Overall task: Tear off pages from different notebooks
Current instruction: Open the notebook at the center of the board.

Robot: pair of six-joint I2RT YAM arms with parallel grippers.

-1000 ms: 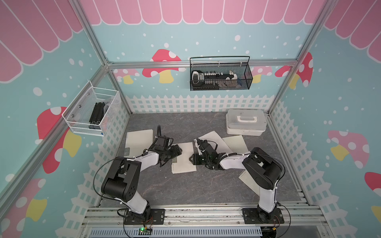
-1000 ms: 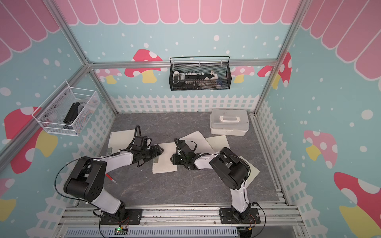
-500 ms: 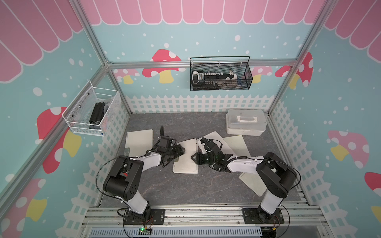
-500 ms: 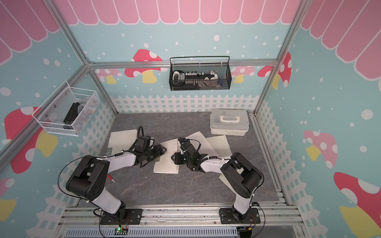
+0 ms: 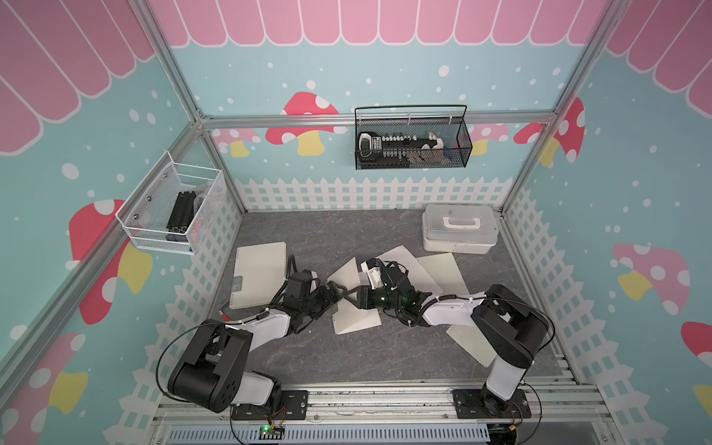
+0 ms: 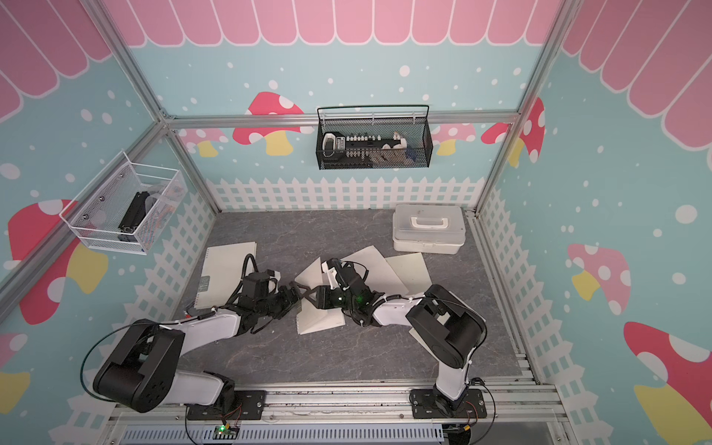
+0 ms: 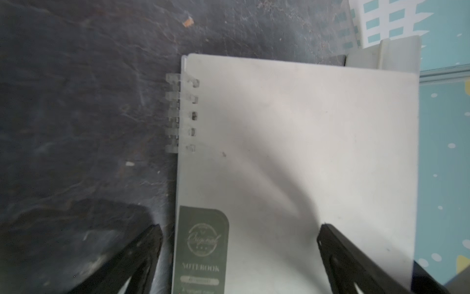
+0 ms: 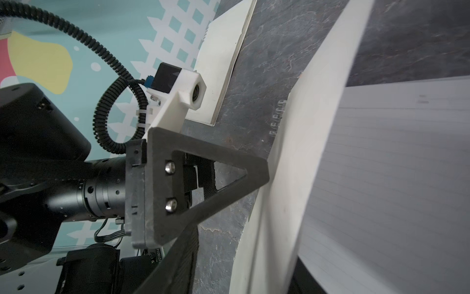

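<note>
Facing each other across the middle notebook [image 5: 358, 319], are they? my neighbour asks.

Yes, I answer. The left gripper [image 5: 334, 291] and right gripper [image 5: 352, 298] meet almost tip to tip over it, at the centre of the grey table [image 5: 346, 366]. Left gripper: jaws spread wide, nothing caught between them. In the left wrist view its fingers [image 7: 351, 259] stand either side of a cream cover, with the dark label [image 7: 202, 244] between them.

And the right one?

Whether its jaws pinch anything I cannot tell (paper hides the tips). In the right wrist view a lined page [image 8: 394, 178] fills the space nearest the camera. Beside it a cream sheet [image 8: 292, 165] with punched holes bows in a curve, and the tip of one left finger appears to touch that sheet.

Where are the other books?

The large notebook [image 5: 260, 275] lies flat, cover up, on the left arm's side, apart from both grippers. The first pale rectangle [image 5: 408, 266] and the second pale rectangle [image 5: 443, 275] lie side by side between the right gripper and the white box [image 5: 458, 231]. The third pale rectangle [image 5: 468, 345] is partly under the right arm. Book or loose page, I cannot say from here.
</note>
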